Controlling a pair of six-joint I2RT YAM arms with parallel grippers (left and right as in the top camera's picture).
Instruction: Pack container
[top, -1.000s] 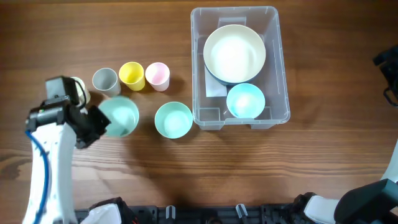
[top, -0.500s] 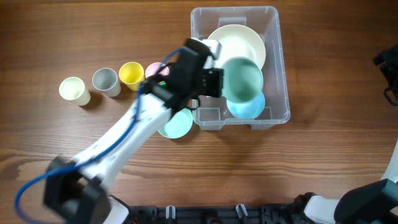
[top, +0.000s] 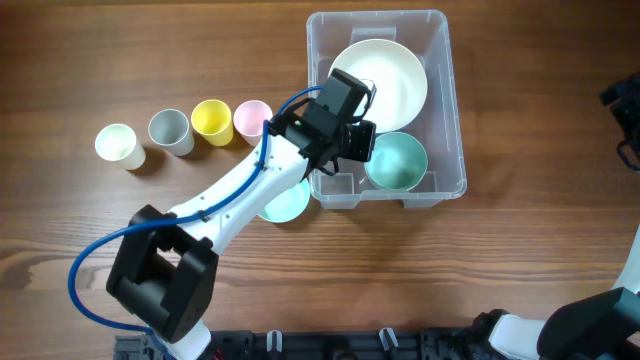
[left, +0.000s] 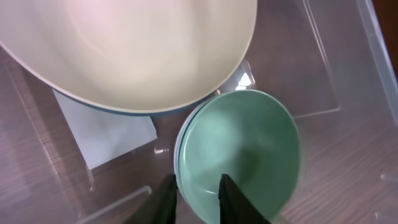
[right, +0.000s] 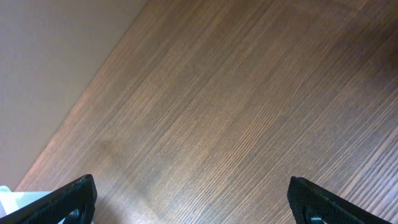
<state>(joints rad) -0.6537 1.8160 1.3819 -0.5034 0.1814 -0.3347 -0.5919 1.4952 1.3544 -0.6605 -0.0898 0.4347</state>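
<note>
The clear container (top: 455, 100) stands at the back right of the table, and its wall also shows in the left wrist view (left: 348, 62). Inside it are a large cream bowl (top: 390, 75) and a green bowl (top: 400, 162) nested on a light blue one. My left gripper (top: 358, 142) reaches into the container. In the left wrist view its fingers (left: 199, 199) straddle the near rim of the green bowl (left: 249, 149), below the cream bowl (left: 137, 50). The white label (left: 106, 134) lies on the container's bottom. My right gripper (right: 193, 202) is open and empty over bare wood.
A teal bowl (top: 285, 203) sits on the table left of the container, partly under my left arm. A cream cup (top: 116, 145), a grey cup (top: 170, 130), a yellow cup (top: 211, 121) and a pink cup (top: 250, 118) stand in a row at the left.
My left gripper carried the green bowl from the table's left side into the container and lowered it onto the light blue bowl. The right arm has not moved.
</note>
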